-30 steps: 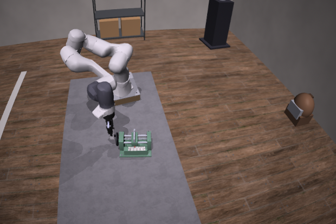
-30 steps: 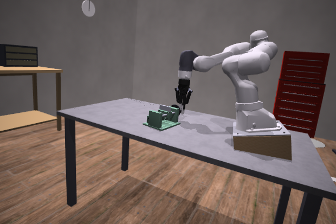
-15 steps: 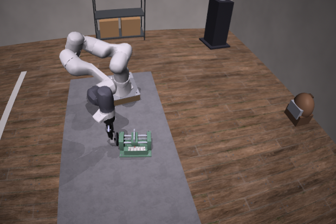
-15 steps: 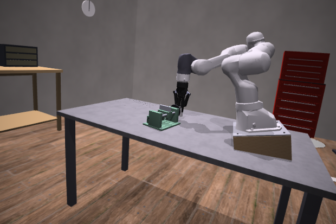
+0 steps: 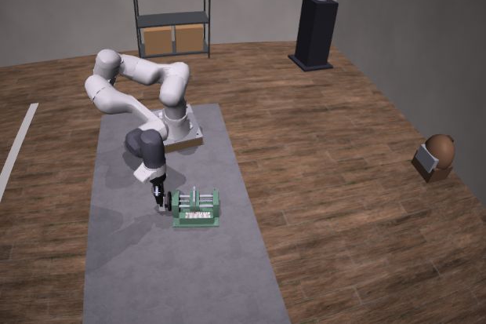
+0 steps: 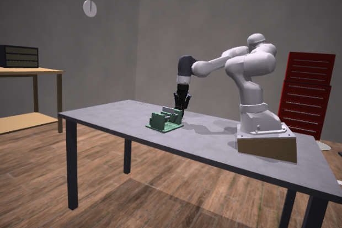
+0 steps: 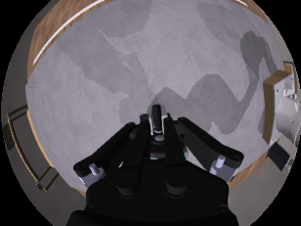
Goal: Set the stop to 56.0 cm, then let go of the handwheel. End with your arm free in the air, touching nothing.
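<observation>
A green fixture stands on the grey table. Its stop, a carriage with a pale upright plate, sits on two rods near mid-span. A small red mark shows over the white scale; its numbers are too small to read. The black handwheel is on the fixture's left side in the top view. My gripper points down beside the wheel, shut on its handle. The dark handle shows between the fingertips in the wrist view.
The fixture's end wall stands just beyond the wheel from my fingers. The arm's base block is on the same table. Shelves, a red tool cabinet and a workbench stand away from the table.
</observation>
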